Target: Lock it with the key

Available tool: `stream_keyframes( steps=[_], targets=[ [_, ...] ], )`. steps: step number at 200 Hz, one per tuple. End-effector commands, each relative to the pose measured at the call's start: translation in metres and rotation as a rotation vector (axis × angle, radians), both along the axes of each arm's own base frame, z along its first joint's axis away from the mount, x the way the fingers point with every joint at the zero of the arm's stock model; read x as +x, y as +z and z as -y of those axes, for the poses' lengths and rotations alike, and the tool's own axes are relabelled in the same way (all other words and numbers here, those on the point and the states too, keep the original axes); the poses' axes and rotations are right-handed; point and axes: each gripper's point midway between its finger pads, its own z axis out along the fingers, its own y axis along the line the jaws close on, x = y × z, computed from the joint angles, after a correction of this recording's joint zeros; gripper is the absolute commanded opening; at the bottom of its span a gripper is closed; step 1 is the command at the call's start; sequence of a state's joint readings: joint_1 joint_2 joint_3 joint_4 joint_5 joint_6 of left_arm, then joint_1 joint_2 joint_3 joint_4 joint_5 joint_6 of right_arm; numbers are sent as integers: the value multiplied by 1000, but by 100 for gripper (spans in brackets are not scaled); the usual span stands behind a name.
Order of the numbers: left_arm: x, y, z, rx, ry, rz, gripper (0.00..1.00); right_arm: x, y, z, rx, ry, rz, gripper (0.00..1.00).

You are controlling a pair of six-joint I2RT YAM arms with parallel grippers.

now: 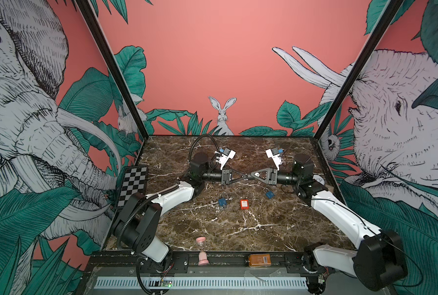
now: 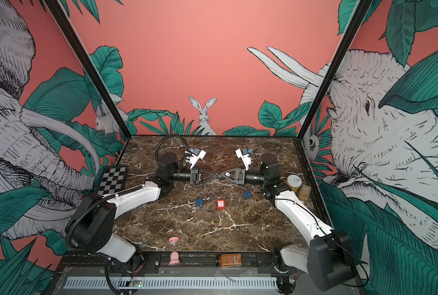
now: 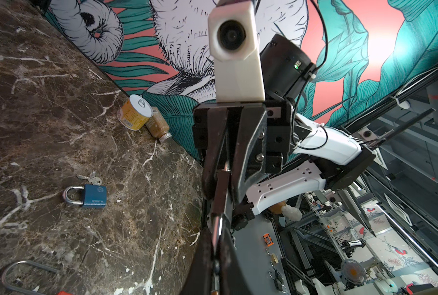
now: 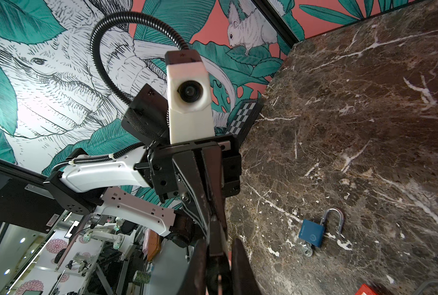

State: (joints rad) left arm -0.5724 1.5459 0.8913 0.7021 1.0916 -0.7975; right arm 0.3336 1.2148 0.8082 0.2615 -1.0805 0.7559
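- Blue padlock [image 1: 222, 202], its shackle swung open, lies flat on the marble table [image 1: 238, 229]. It sits below the pincers, nearer the front and slightly toward the left arm's side.
- Left pincer [image 1: 242, 176] and right pincer [image 1: 250, 176] meet tip to tip above the table's middle. Both lie level along one line, fingers drawn almost together.
- Silvery sliver [image 3: 216, 226], likely the key, sits between their tips; which pincer grips it cannot be told.
- Second blue padlock [image 1: 270, 194] and red padlock [image 1: 244, 204] lie nearby.
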Motion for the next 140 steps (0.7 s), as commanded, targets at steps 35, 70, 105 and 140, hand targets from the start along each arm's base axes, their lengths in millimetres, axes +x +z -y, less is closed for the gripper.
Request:
stream_keyframes(
  steps=[35,70,105,140],
  targets=[
    [12,24,3,-125,13,10,32,4,16,0,49,-28,50,0],
    [11,21,5,-141,1,-14,33,7,17,1,51,-44,58,0],
    [4,23,12,-140,-31,-17,33,11,17,1,45,-58,65,0],
    [-1,23,17,-140,-47,-19,33,16,17,1,46,-71,62,0]
  ],
)
